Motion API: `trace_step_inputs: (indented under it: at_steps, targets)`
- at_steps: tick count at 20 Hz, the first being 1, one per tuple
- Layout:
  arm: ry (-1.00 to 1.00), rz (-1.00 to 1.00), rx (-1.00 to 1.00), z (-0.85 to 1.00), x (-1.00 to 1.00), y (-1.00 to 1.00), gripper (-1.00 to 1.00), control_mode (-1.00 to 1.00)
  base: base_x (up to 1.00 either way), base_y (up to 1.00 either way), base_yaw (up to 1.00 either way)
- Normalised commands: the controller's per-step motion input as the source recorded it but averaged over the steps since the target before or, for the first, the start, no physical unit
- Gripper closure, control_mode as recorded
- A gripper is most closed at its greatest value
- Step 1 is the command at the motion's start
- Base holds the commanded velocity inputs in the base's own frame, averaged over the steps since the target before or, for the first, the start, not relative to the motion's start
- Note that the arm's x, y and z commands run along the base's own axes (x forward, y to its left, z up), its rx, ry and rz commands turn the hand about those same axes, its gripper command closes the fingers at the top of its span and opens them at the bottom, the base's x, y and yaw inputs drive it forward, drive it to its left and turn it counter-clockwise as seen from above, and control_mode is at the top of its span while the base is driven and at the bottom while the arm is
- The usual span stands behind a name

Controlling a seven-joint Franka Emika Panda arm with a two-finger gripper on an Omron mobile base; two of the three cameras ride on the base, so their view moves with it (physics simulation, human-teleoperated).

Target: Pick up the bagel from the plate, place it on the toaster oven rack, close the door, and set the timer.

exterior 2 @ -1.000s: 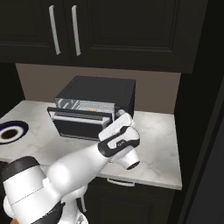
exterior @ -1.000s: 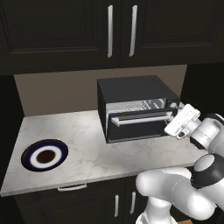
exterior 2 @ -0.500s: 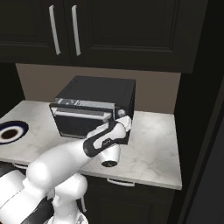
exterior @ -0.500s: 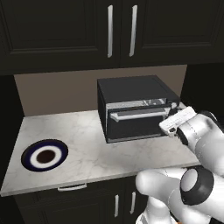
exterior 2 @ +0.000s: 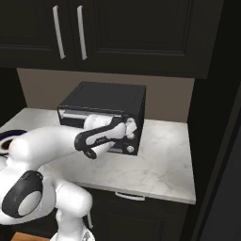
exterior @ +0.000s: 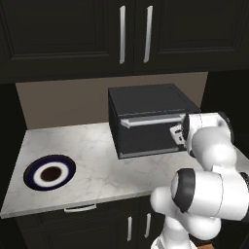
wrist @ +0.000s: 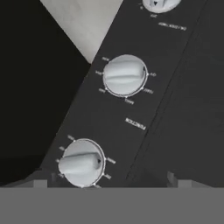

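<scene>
We see the gripper point(exterior 2: 132, 130) at the toaster oven's point(exterior: 148, 104) control panel, right of centre in the left base view, jaws spread wide and holding nothing. In the hand view two silver knobs face us — one point(wrist: 124, 75) mid-frame, one point(wrist: 81, 162) lower left. The door point(exterior: 148, 133) is shut. The plate point(exterior: 49, 172) sits lower left on the counter point(exterior: 97, 165) — its centre bare.

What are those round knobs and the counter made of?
The knobs look like brushed silver metal, or maybe plastic painted silver: pale grey with a soft sheen. The counter looks like polished marble: white with thin grey veins.
</scene>
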Motion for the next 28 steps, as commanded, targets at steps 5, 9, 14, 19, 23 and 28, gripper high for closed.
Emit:
trace_step_inputs:
  at_steps: [5, 9, 14, 19, 23, 28]
  targets:
    - [0.19, -0.35, 0.08, -0.04, 0.00, 0.00, -1.00, -1.00, 0.00, 0.00, 0.00]
    - [0.16, -0.33, 0.08, -0.01, 0.00, 0.00, -1.00, -1.00, 0.00, 0.00, 0.00]
    - [0.08, -0.24, 0.15, 0.02, -0.41, 0.00, -1.00, -1.00, 0.00, 0.00, 0.00]
    - [0.00, -0.04, 0.26, 0.35, -1.00, 0.00, -1.00, -1.00, 0.00, 0.00, 0.00]
    - [0.07, 0.00, 0.32, 0.58, -1.00, 0.00, -1.00, -1.00, 0.00, 0.00, 0.00]
    - [0.13, 0.00, 0.35, 0.85, -0.90, 0.00, -1.00, -1.00, 0.00, 0.00, 0.00]
